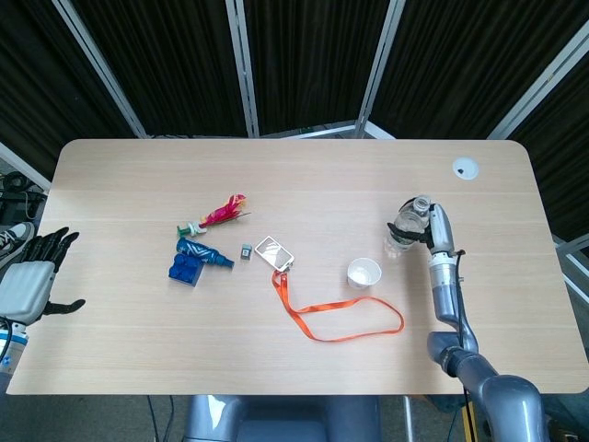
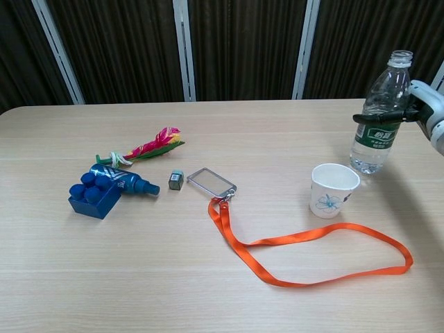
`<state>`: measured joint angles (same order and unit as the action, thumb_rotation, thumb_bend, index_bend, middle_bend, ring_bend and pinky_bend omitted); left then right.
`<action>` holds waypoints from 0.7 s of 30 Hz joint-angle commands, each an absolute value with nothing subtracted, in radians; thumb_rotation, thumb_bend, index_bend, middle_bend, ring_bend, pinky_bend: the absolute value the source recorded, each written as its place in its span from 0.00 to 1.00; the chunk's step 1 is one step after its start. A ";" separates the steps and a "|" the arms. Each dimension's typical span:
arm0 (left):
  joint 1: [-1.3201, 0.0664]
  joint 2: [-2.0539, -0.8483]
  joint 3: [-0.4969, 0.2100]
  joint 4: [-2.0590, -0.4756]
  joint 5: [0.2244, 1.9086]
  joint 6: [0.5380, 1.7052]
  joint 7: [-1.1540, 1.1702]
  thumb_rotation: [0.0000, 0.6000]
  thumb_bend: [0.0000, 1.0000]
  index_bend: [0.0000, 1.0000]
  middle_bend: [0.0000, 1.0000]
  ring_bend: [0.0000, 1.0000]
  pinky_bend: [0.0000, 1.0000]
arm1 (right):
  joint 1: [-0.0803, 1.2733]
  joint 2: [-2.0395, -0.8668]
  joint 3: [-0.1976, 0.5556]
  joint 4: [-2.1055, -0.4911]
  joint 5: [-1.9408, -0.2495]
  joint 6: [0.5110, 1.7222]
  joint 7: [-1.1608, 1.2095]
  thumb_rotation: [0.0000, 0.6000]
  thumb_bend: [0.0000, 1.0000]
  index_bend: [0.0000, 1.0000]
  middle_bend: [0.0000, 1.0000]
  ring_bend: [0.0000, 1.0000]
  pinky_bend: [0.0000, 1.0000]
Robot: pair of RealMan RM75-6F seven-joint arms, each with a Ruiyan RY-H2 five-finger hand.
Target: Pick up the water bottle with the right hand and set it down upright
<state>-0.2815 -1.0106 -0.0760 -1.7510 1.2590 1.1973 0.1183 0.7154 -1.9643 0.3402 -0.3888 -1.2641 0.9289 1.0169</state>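
A clear uncapped water bottle [image 2: 378,114] with a green label stands nearly upright, leaning slightly, at the right of the table. Its base is at or just above the tabletop, right behind the paper cup [image 2: 334,189]. My right hand [image 2: 424,105] grips it around the label from the right, its fingers wrapped across the front. From the head view the bottle [image 1: 405,226] and right hand [image 1: 433,227] show right of the cup [image 1: 364,273]. My left hand [image 1: 32,281] hangs open off the table's left edge, holding nothing.
An orange lanyard [image 2: 312,239] with a badge holder [image 2: 210,182] loops across the middle. At the left lie a blue brick [image 2: 94,193], a small blue bottle [image 2: 125,179], a feathered toy [image 2: 149,147] and a small cube [image 2: 176,180]. A grommet [image 1: 465,167] sits far right.
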 commanded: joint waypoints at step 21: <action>-0.278 -1.012 -0.070 -1.757 1.266 1.204 0.121 1.00 0.02 0.00 0.00 0.00 0.00 | 0.694 -1.960 0.305 -0.360 -1.298 0.934 1.107 1.00 0.09 0.37 0.40 0.36 0.51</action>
<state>-0.2782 -1.0123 -0.0696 -1.7567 1.2664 1.2036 0.1211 0.6939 -1.9604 0.3055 -0.3605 -1.2979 0.9341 1.1069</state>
